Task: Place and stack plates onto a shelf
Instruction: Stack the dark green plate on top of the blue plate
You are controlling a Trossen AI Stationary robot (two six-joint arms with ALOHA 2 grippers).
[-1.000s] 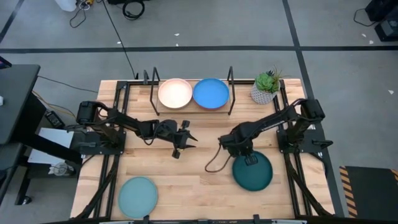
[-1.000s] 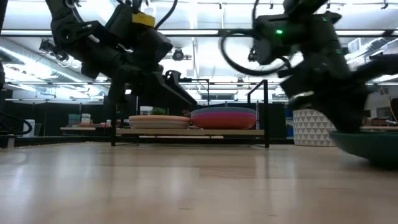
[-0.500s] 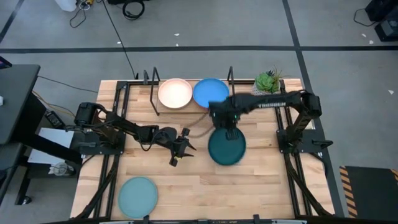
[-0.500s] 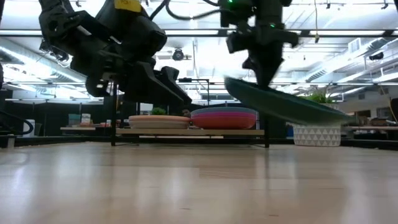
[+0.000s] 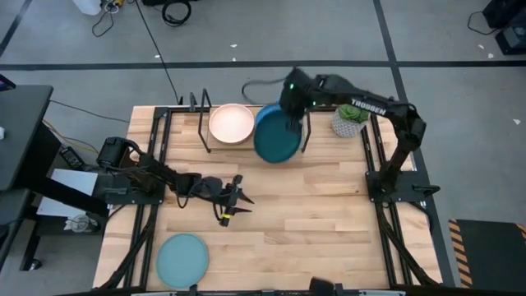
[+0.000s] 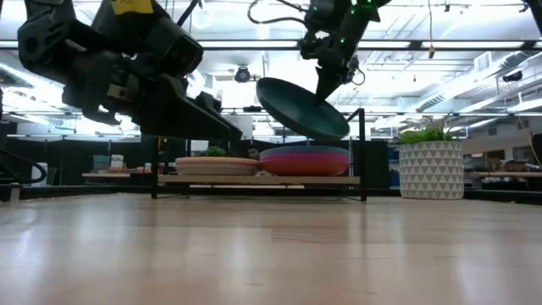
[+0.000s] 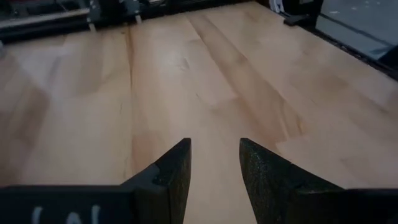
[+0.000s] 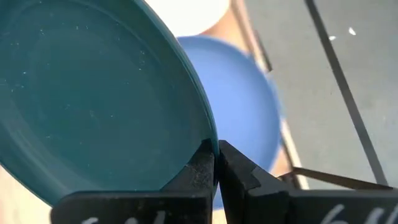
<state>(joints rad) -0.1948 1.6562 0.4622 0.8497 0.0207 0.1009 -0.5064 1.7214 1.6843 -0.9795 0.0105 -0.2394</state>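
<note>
My right gripper (image 5: pixel 292 117) is over the shelf (image 5: pixel 244 145), shut on the dark teal plate (image 5: pixel 274 142). That plate hangs tilted above the right stack (image 6: pixel 305 159), which has a blue plate (image 8: pixel 249 112) on top and magenta below. A cream plate (image 5: pixel 231 123) tops the left stack (image 6: pixel 216 165). A light teal plate (image 5: pixel 182 259) lies flat near the table's near left edge. My left gripper (image 5: pixel 233 203) hovers open over bare wood at mid-table, left of centre, touching nothing (image 7: pixel 214 162). My right gripper pinches the dark teal plate's rim (image 8: pixel 208 138) between its two fingers, one on the inner face and one on the underside. The hold is on the plate's far right edge (image 5: pixel 290 125), taken from above. The plate is lifted clear and tilted over the right stack.
Black wire end frames (image 5: pixel 305 115) stand at both ends of the shelf. A potted plant in a white pot (image 5: pixel 351 116) sits right of the shelf. Bare wood (image 5: pixel 329 214) spreads over the table's middle and near right.
My right gripper has picked the dark teal plate up from the table's near right and carried it up, left and toward the far edge, until it hangs over the shelf's right stack. The plate has gone from flat to tilted. My left gripper has drifted slightly toward the near left.
</note>
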